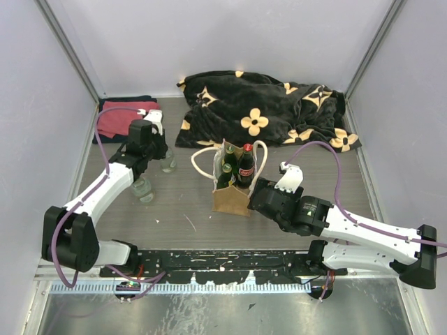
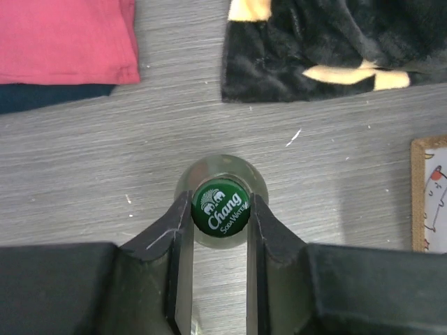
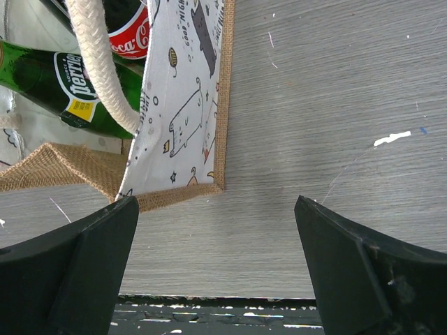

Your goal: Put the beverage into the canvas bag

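A clear soda water bottle (image 1: 168, 162) with a green "Chang" cap (image 2: 221, 208) stands on the table left of the canvas bag (image 1: 232, 192). My left gripper (image 2: 220, 199) is shut on its cap from above, one finger on each side; it shows in the top view (image 1: 158, 146). The tan bag with white rope handles (image 3: 105, 63) and a pale printed side (image 3: 185, 105) stands upright. It holds a cola bottle (image 1: 246, 164) and green bottles (image 1: 227, 169). My right gripper (image 3: 216, 202) is wide open and empty beside the bag's near right corner (image 1: 262, 195).
A second clear bottle (image 1: 143, 188) stands near the left arm. A black flower-patterned blanket (image 1: 265, 112) lies at the back. A folded red cloth on a dark one (image 1: 119, 118) lies at the back left. The bag's edge shows at the right of the left wrist view (image 2: 429, 195).
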Motion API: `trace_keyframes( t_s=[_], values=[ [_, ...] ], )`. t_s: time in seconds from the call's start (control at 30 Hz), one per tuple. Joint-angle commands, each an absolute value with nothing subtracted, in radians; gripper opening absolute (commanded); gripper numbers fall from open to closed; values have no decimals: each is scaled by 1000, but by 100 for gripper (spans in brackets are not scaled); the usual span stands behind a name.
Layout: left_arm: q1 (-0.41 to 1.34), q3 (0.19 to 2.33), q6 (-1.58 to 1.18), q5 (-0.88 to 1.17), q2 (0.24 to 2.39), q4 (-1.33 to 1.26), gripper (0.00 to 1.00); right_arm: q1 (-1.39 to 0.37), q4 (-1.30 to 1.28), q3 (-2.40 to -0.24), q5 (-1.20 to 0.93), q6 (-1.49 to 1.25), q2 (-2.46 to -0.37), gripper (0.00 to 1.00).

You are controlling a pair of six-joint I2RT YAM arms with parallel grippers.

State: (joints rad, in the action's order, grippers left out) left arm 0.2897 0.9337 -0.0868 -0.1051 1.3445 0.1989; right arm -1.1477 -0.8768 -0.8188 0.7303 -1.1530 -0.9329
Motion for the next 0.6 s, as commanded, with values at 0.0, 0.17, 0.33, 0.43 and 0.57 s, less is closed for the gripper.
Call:
trace_keyframes(
  t_s=[0.0, 0.17, 0.33, 0.43, 0.57],
  values=[
    [290, 907, -83, -85, 1351, 158, 14, -1142, -848, -824, 739, -1150, -921, 100],
    [290, 906, -63, -68, 1328, 152, 0, -1143, -847, -823, 737, -1153, -925, 100],
    [290, 922, -21, -51, 1288, 149, 0, -1143, -847, -826, 738, -1154, -932, 100],
    [290, 930, -9, -41, 1278, 148, 0, -1143, -840, -827, 735, -1152, -939, 100],
    [290, 936, -13, -29, 1278, 160, 0, -1143, -838, -832, 730, -1149, -948, 100]
  ],
)
